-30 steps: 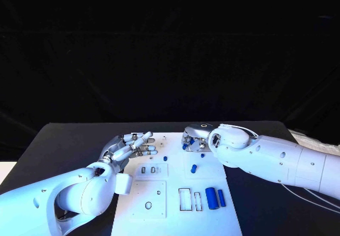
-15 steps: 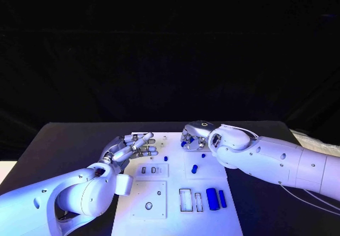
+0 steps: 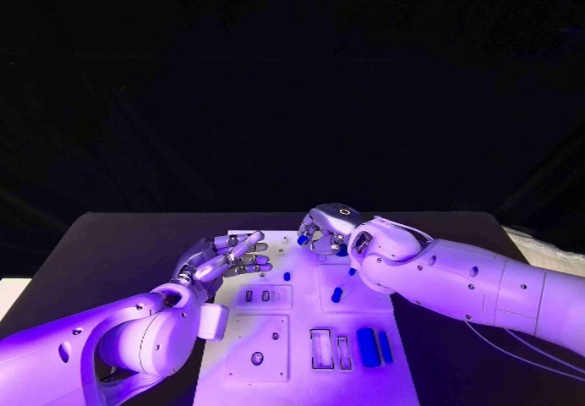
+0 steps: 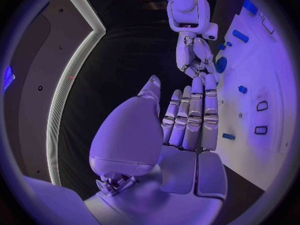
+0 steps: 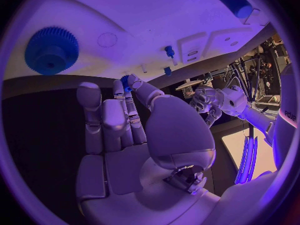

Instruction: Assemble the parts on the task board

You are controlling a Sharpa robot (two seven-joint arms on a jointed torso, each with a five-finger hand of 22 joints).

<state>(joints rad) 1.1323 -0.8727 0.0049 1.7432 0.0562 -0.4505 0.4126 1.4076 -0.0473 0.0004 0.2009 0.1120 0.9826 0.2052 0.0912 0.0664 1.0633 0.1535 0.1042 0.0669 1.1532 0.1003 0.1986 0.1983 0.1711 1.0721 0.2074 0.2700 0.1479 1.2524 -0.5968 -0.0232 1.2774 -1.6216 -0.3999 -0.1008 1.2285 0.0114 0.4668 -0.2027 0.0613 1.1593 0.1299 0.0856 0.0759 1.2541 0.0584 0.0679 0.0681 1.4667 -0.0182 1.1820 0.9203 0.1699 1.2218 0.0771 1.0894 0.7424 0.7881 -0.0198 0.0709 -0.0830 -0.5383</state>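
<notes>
A black table (image 3: 110, 245) fills the lower part of the head view under a dark backdrop, and the white task board (image 3: 305, 347) lies along its middle, running from the robot's side toward the far edge. The board carries rectangular recesses, round holes and scattered blue parts: two long blue bars (image 3: 374, 347) lie side by side near its right edge, and a small peg (image 3: 336, 294) stands farther up. A blue toothed gear (image 5: 52, 49) sits on the board close to the right hand's fingertips. The left hand (image 3: 229, 257) hovers over the board's far left corner, fingers straight, close together and holding nothing. The right hand (image 3: 322, 232) is low over the far end, seemingly pinching a small blue part (image 5: 125, 80) between thumb and finger. Bare tabletop flanks both long edges of the board.
</notes>
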